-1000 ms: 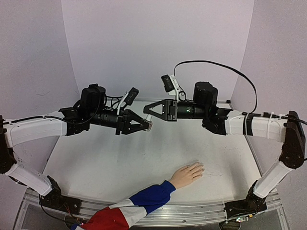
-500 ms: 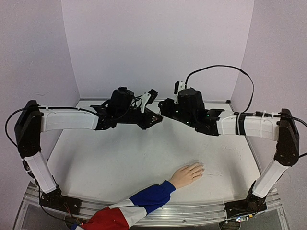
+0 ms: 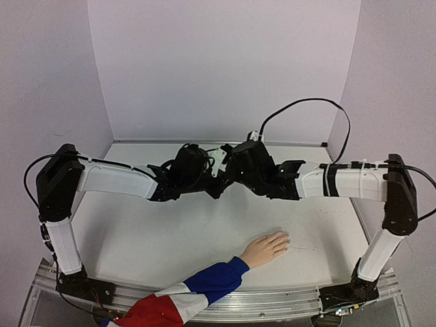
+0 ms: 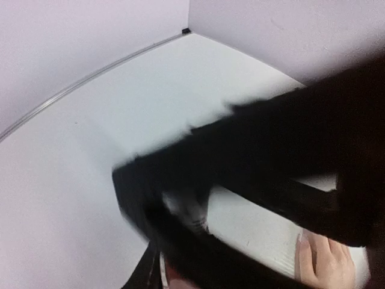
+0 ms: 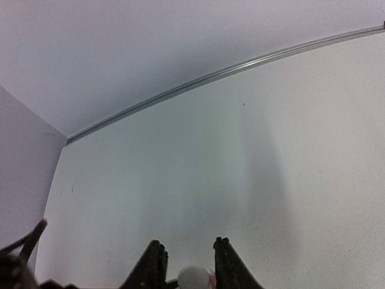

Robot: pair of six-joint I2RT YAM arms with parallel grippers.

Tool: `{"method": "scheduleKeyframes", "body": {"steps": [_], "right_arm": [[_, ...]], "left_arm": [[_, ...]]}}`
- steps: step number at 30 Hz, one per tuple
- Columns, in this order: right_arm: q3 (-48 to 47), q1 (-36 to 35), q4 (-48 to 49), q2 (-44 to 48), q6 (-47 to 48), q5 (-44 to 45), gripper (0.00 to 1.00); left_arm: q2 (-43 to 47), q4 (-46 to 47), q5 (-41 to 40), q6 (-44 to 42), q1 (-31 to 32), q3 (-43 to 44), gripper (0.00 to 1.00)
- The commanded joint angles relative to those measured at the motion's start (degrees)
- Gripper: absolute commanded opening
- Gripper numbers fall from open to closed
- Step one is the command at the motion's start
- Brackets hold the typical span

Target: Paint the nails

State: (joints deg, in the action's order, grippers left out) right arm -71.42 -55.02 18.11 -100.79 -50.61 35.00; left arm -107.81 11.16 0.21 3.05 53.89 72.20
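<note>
The pale hand (image 3: 267,246) lies palm down on the white table (image 3: 136,231), and its sleeve (image 3: 204,286) is blue, white and red. Its tiny nails (image 3: 285,239) point right. Both grippers meet above the table's middle. My left gripper (image 3: 216,180) is shut on the small pinkish white-capped bottle (image 4: 187,209), which is blurred in the left wrist view. My right gripper (image 3: 229,168) faces it. In the right wrist view its fingers (image 5: 155,265) stand apart on either side of the white cap (image 5: 194,279). The hand also shows in the left wrist view (image 4: 325,265).
Lilac walls stand behind and at both sides, meeting the table at a metal strip (image 5: 198,78). The aluminium rail (image 3: 286,296) runs along the near edge. A black cable (image 3: 306,105) loops above the right arm.
Both arms have swung inward and down until the grippers meet at the table's middle. The right gripper's fingers now flank the bottle cap. The hand has not moved.
</note>
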Motion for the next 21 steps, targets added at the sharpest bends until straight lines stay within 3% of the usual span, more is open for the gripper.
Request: {"method": "scheduleKeyframes", "body": {"steps": [1,5,8,11,16,21], "right_arm": [[2.20,-5.78,2.07,9.37,9.54,-12.11,0.47],[5.19,-3.40,2.73,15.77,16.81,-20.81,0.64],[7.35,-0.25,3.59,20.14,22.97,-33.04,0.76],[9.08,3.57,3.60,23.15,26.55,-47.61,0.84],[6.20,6.13,3.91,22.04,30.83,-66.43,0.85],[0.65,6.12,4.28,16.70,32.49,-80.92,0.73]], "left_arm": [[8.97,8.88,-3.94,-0.37,-1.41,-4.07,0.00],[14.65,7.52,1.46,-0.45,-1.48,-8.22,0.00],[18.81,3.97,6.63,0.14,-2.38,-9.85,0.00],[22.89,2.34,19.18,3.08,-5.52,-12.15,0.00],[26.69,2.40,49.07,4.46,-8.71,-13.34,0.00],[27.32,2.38,59.84,6.75,-8.70,-13.27,0.00]]}}
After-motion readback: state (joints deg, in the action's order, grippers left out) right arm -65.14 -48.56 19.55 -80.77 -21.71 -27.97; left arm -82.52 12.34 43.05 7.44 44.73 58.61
